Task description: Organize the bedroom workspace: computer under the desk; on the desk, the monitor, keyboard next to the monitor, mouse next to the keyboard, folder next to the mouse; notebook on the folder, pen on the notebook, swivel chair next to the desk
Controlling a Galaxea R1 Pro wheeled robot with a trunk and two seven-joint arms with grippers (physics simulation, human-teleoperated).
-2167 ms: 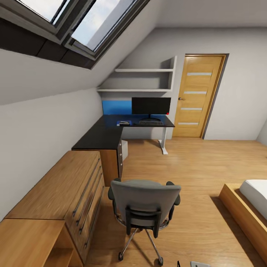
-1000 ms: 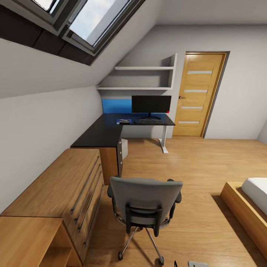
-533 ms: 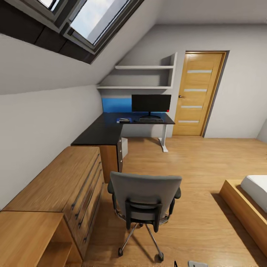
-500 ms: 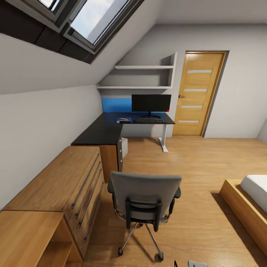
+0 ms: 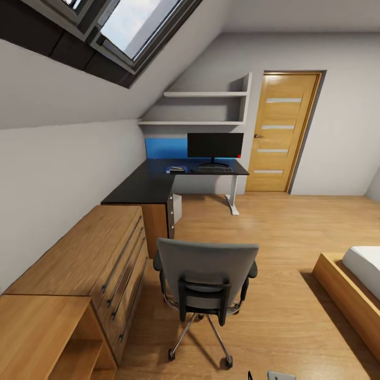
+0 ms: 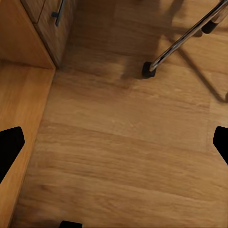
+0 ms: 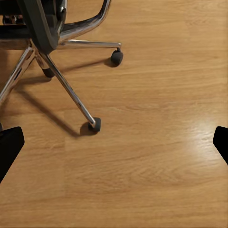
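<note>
The grey swivel chair (image 5: 206, 274) stands on the floor in front of me with its back toward me, so its seat is hidden. Beyond it is the black L-shaped desk (image 5: 150, 186). The monitor (image 5: 215, 146) stands on its far wing with the keyboard (image 5: 214, 170) in front of it. A small flat thing (image 5: 177, 169) lies left of the keyboard, too far off to name. The light-grey computer (image 5: 178, 208) sits under the desk. My left gripper (image 6: 114, 145) and right gripper (image 7: 114, 145) hang open over bare floor near the chair's castors (image 7: 95, 124).
A light-wood drawer chest (image 5: 89, 253) lines the left wall under the sloped ceiling. A blue upright panel (image 5: 165, 149) stands behind the desk, with shelves (image 5: 206, 108) above. A wooden door (image 5: 279, 132) is at the back and a bed (image 5: 353, 282) at the right.
The whole picture has shifted a little, so the camera has moved slightly lower. Nothing in the room has moved.
</note>
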